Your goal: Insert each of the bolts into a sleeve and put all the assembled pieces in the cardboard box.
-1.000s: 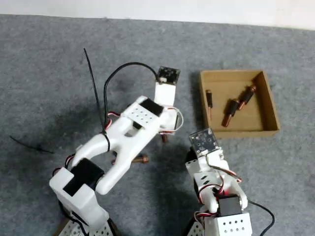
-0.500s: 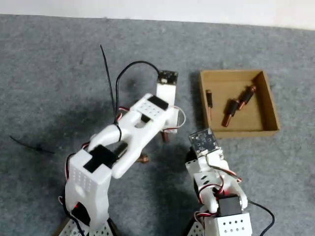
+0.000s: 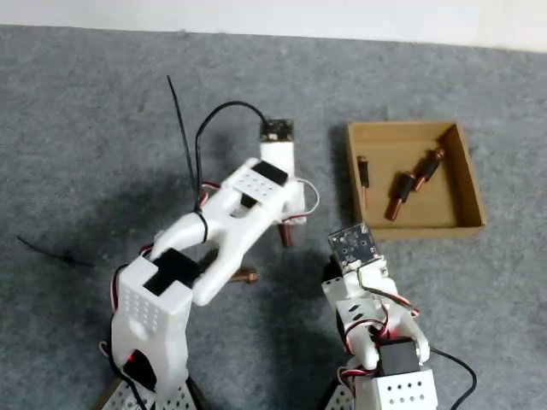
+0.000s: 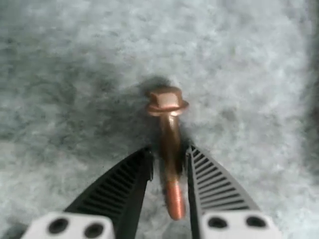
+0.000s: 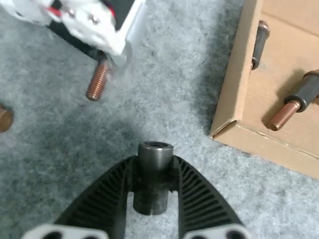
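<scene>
**Item under handling.** One copper-coloured bolt [image 4: 168, 130] lies on the counter between the open ribbed fingers [image 4: 124, 184] of the left claw [image 4: 169, 151]. The hex head stands out beyond the fingertips and the threaded end runs back toward the wrist. The head touches the counter [image 4: 60, 74].

**Mating part.** A dark sleeve [image 5: 152, 181] is clamped in the right claw [image 5: 153, 162], open bore facing outward and unobstructed. In the right wrist view the bolt's threaded tip lies near the sleeve but apart from it.

**Handling assessment.**
- The bolt appears to be rigid metal, small and light for the claw.
- Its round shank is likely to be slippery and may pivot between the fingers if the tip is pushed off-axis.
- A mid-shank hold would leave the threaded tip free for entry, which seems suitable.
- The sleeve looks equally stiff and round, and is liable to twist in the grip. Holding it around the body with the mouth clear is judged correct.

**Surroundings.**
- The cardboard box [image 3: 410, 229] sits just beside the right claw.
- Three pieces [image 3: 400, 196], each dark and copper, lie inside the box.
- A second bolt [image 3: 246, 275] lies on the counter beside the left arm [image 3: 231, 222].
- A black cable tie [image 3: 51, 252] lies well apart from the work.
</scene>
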Robot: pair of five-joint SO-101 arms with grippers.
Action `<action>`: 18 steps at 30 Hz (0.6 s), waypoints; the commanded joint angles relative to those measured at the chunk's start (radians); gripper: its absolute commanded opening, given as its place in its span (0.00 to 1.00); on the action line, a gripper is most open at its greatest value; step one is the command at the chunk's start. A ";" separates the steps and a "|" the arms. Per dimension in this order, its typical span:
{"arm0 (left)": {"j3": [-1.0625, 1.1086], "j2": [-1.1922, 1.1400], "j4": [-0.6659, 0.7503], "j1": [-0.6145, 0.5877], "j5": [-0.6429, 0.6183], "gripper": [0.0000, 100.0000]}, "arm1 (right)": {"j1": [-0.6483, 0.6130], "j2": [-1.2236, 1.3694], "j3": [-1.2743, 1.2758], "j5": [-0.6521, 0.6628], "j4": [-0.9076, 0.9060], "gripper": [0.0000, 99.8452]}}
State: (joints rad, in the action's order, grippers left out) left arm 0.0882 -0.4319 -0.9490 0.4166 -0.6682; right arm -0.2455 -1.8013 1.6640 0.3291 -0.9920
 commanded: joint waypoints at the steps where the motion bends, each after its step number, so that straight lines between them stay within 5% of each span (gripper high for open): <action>1: -0.041 0.005 0.000 -0.059 -0.061 0.11 | 0.004 -0.004 0.004 0.005 0.039 0.01; 18: -0.108 -0.077 -0.005 -0.056 -0.066 0.08 | 0.005 -0.004 0.005 0.005 0.039 0.01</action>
State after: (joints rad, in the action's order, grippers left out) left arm 0.0713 -0.4580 -0.9490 0.3920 -0.7250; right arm -0.2455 -1.8013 1.6640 0.3291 -0.9920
